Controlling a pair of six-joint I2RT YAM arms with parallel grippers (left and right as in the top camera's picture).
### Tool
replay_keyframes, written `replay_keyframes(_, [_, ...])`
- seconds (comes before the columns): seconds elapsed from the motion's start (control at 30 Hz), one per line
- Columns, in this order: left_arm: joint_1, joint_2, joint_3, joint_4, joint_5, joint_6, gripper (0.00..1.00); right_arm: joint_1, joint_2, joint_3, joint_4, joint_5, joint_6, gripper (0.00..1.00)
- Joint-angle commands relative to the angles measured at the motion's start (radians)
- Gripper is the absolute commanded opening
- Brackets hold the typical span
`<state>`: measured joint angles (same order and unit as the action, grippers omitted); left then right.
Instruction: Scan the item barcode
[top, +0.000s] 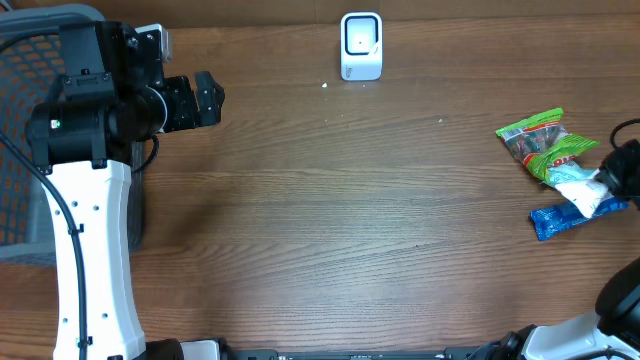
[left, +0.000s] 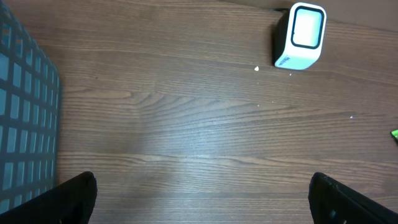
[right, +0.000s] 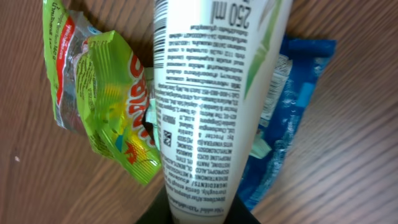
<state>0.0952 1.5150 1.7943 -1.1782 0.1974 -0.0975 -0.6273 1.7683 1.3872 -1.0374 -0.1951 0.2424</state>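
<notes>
1. Far L: grey mesh basket (top: 25, 150) at the counter (top: 320, 220) edge. The white-and-black L arm (top: 95, 250) rises just beside it.
2. L fingers (top: 207, 98): spread wide w/ nothing between them, pointing R over bare wood. In the L wrist view both tips sit at the bottom corners w/ only wood grain between.
3. Centre-back: scanner (top: 361, 45), a small white box w/ a pale window, stands near the far edge. A tiny white speck (top: 325, 85) lies near it, to its front-L. Both are well apart from either arm.
4. R side, overhead: four items piled together, w/ a pale teal packet under the tube. The green snack packet (top: 538, 138) is furthest back and the blue packet (top: 565, 218) nearest the front. The white tube (top: 585, 188) lies across btwn them, touching both.
5. R wrist view: the tube fills the middle, printed side up, w/ small text and "250 ml". Barcode stripes (right: 160, 25) show at its upper-L edge. It overlaps the green packet on the L and the blue one on the R.
6. R fingers (right: 199, 214): nearly closed, nipping the tube's narrow crimped end at the bottom of the R wrist view. Overhead they show only as a dark shape at the frame's R edge, against the tube.
7. The tube sits far R and is well apart from the scanner, w/ open counter btwn them.
</notes>
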Motion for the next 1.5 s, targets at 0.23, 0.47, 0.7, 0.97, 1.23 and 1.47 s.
replay_keyframes(0.23, [0.003, 0.002, 0.021, 0.003, -0.006, -0.007, 1.00, 0.129, -0.034, 0.064, -0.069, -0.054, -0.062, 1.00])
replay_keyframes(0.47, [0.003, 0.002, 0.021, 0.003, -0.006, -0.007, 1.00, 0.286, -0.235, 0.314, -0.285, -0.137, -0.094, 1.00])
replay_keyframes(0.7, [0.003, 0.002, 0.021, 0.003, -0.006, -0.007, 1.00, 0.437, -0.463, 0.405, -0.351, -0.323, 0.047, 1.00])
replay_keyframes(0.97, [0.003, 0.002, 0.021, 0.003, -0.006, -0.007, 1.00, 0.460, -0.538, 0.405, -0.404, -0.157, 0.039, 1.00])
replay_keyframes(1.23, [0.003, 0.002, 0.021, 0.003, -0.006, -0.007, 1.00, 0.563, -0.625, 0.226, -0.146, 0.071, -0.117, 1.00])
replay_keyframes(1.47, [0.003, 0.002, 0.021, 0.003, -0.006, -0.007, 1.00, 0.680, -0.943, -0.344, 0.491, 0.150, -0.116, 1.00])
